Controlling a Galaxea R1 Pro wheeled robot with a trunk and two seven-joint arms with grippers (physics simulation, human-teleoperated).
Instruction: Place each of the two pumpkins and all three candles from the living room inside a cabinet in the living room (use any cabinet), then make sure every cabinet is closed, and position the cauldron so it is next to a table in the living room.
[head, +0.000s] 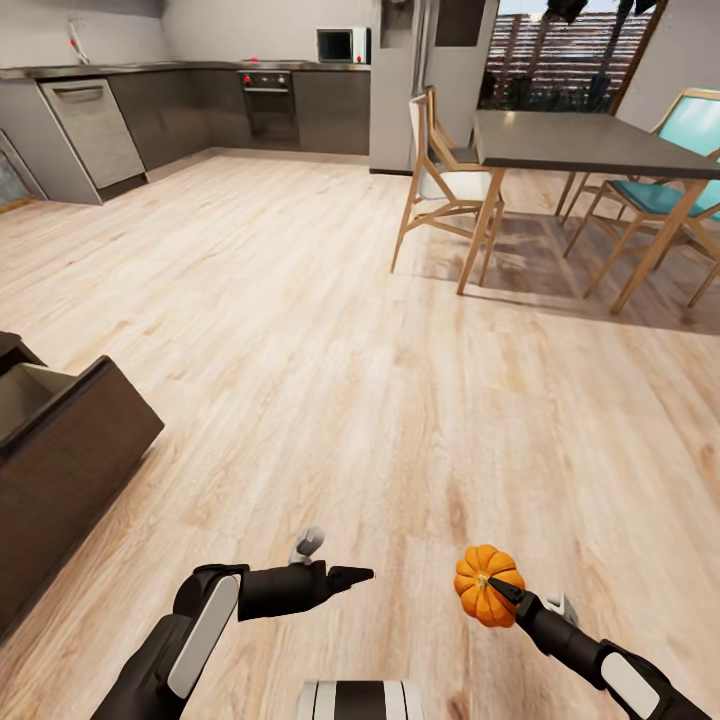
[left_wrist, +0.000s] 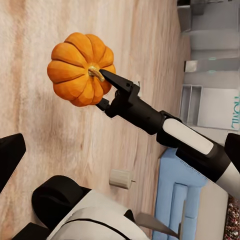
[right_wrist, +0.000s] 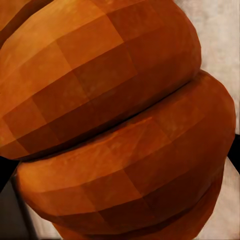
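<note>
The only writing is a few teal letters on a white panel (left_wrist: 220, 107) in the left wrist view, cut off and unreadable. The right gripper (head: 505, 592) pinches an orange pumpkin (head: 488, 584) by its top, one dark finger lying across the stem, held in the air above the plank floor (head: 330, 350); the left gripper (head: 352, 575) has its fingers wide open around nothing. An open drawer of the dark cabinet (head: 70, 450) juts out at the floor's left edge, a dining table (head: 590, 145) and chairs (head: 440, 185) stand far right, with wide bare floor between.
</note>
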